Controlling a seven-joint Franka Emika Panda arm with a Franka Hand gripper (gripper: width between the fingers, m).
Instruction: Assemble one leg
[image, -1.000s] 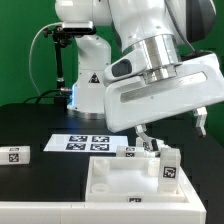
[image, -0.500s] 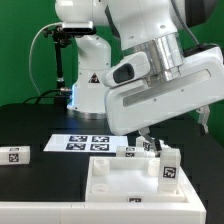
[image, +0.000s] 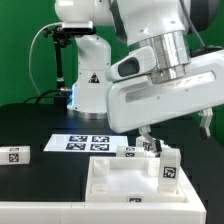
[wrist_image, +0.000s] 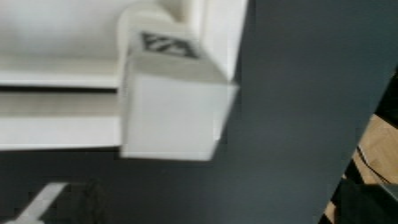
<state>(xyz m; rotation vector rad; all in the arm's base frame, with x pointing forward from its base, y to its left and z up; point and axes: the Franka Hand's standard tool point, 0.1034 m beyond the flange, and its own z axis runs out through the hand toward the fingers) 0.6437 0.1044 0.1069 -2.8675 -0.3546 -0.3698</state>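
Black table (image: 30, 125), green backdrop. The leg (image: 170, 165) stands upright at the near corner of the panel (image: 120, 190), on the exterior view's right, with a tag on its face. The wrist view shows it (wrist_image: 178, 100) right beside the panel's rim (wrist_image: 71, 75). The gripper (image: 175, 128) hangs just above it, fingers spread wide, gripping nothing. Four legs by my count: that one, two lying legs (image: 131, 151) (image: 152, 146) just behind it, and a far leg (image: 15, 155) well apart at the exterior view's left. One panel, and one marker board (image: 88, 143) behind it.
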